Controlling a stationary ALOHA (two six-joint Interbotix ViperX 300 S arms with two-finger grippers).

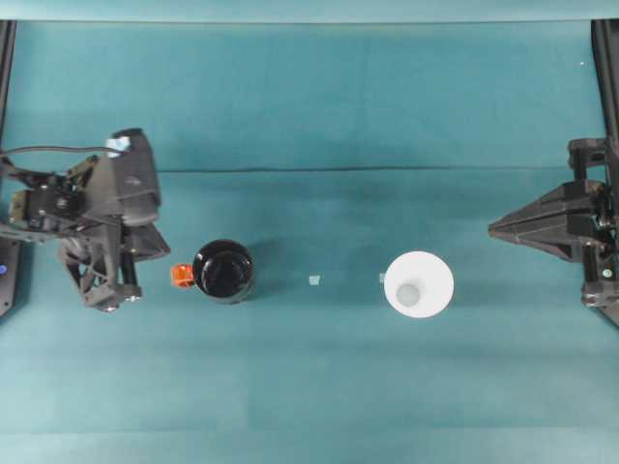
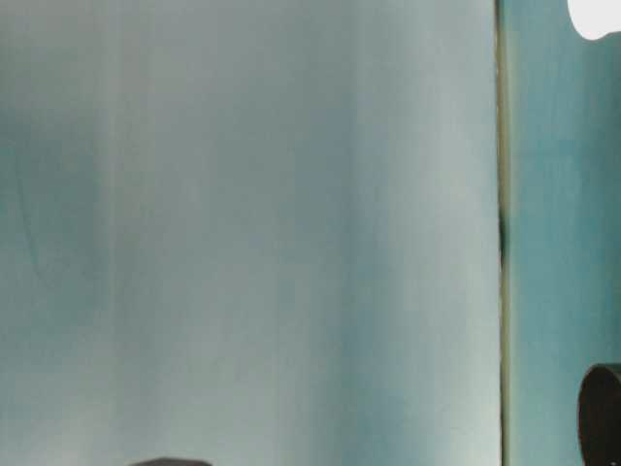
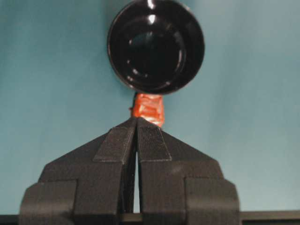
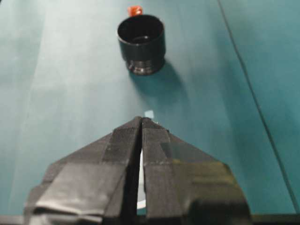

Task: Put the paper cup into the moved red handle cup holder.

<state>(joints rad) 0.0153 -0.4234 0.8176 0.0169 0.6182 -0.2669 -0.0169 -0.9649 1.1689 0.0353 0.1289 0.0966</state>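
— See the paper cup (image 1: pixel 419 283)? It stands alone on the bench (image 1: pixel 309 387), mouth up, toward the right edge, nothing touching it.

— Thin white paper. I'd guess it weighs almost nothing and dents if squeezed hard, so a gentle pinch across the rim or high on the wall looks best.

— And the red handle cup holder (image 1: pixel 223 271)?

— Well apart, toward the left edge, glossy black and upright, its handle (image 1: pixel 181 275) pointing at the left pincer (image 1: pixel 120 298). That one sits just beside the handle with its tips pressed together on nothing.

— The right pincer (image 1: pixel 495 229)?

— Near the right edge, short of the cup, also closed and empty. It would need to spread before taking hold.
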